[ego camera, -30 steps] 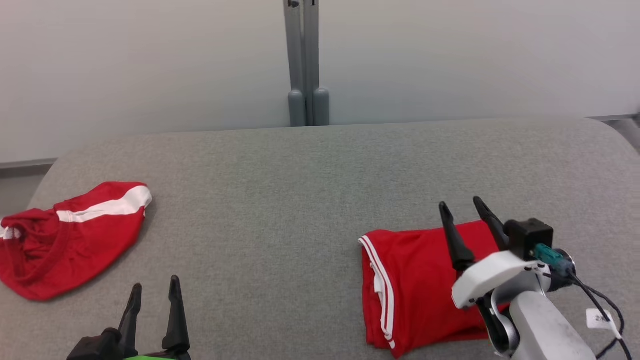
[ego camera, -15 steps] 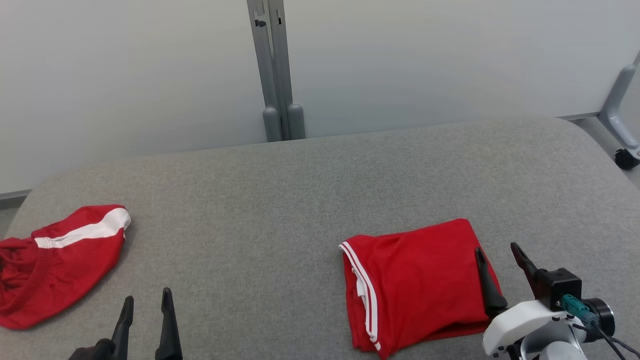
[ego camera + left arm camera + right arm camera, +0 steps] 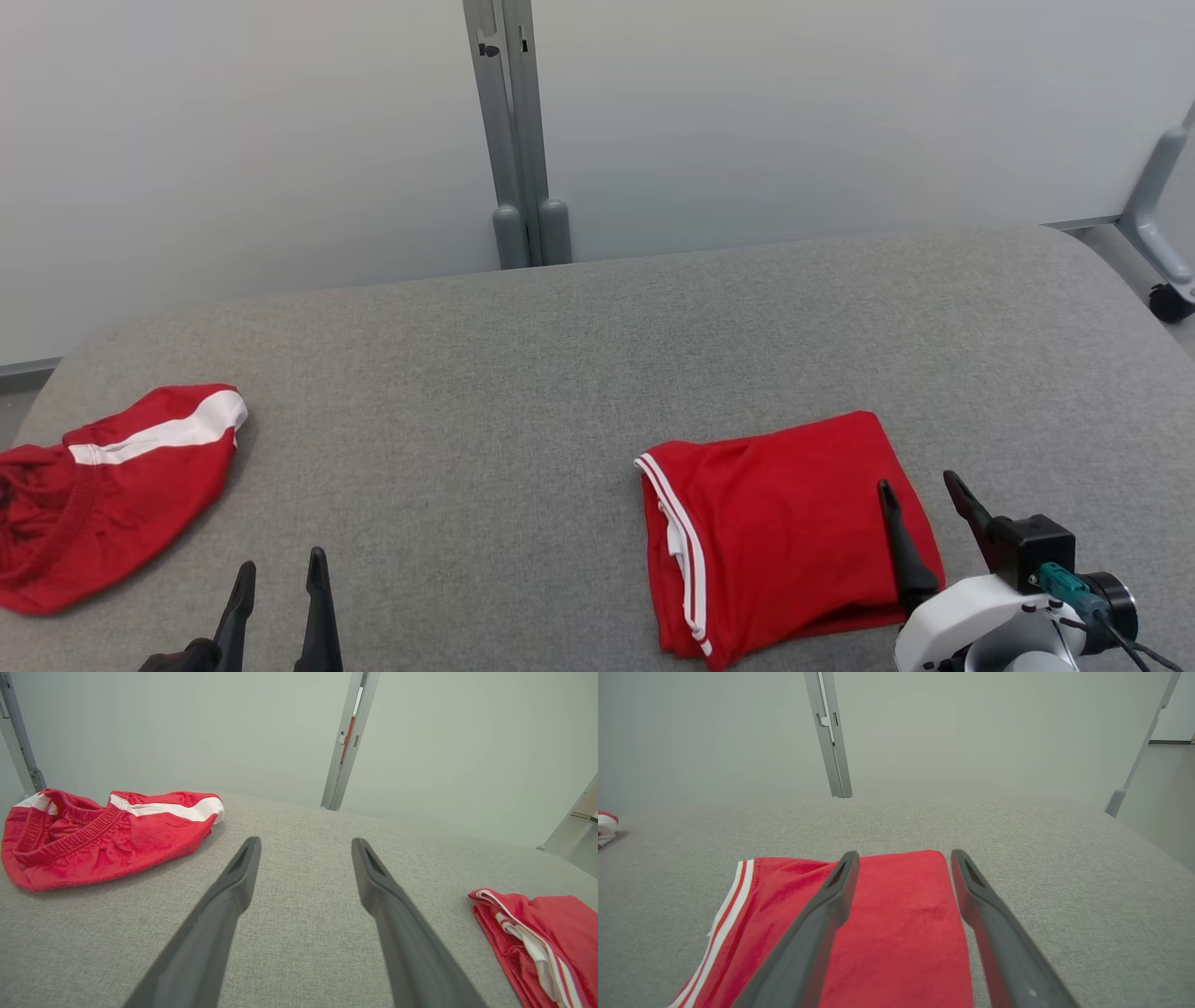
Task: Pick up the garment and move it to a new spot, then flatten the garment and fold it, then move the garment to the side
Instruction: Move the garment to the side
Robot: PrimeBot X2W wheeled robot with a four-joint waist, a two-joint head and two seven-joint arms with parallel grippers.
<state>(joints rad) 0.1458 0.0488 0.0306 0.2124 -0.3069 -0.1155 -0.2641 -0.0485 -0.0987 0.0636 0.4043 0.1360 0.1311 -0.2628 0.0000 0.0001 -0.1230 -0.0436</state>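
A folded red garment (image 3: pixel 775 523) with white stripes along its left edge lies flat on the table's near right. My right gripper (image 3: pixel 917 482) hovers open over its right edge, nothing between the fingers; in the right wrist view the gripper (image 3: pixel 904 853) stands above the folded garment (image 3: pixel 896 933). A second, crumpled red garment (image 3: pixel 103 485) with a white band lies at the far left. My left gripper (image 3: pixel 282 560) is open and empty at the near edge, apart from both. The left wrist view has this gripper (image 3: pixel 306 841) between the crumpled garment (image 3: pixel 103 835) and the folded one (image 3: pixel 537 933).
Both garments lie on a grey padded table (image 3: pixel 560 373) with rounded corners. Behind it stands a pale wall with a grey metal post (image 3: pixel 513 131). A frame leg with a caster (image 3: pixel 1158 252) is past the table's far right corner.
The camera has shifted. My right gripper has drawn back toward the near right, from over the folded garment's middle to its right edge. The left gripper sits lower in view. Both garments lie still.
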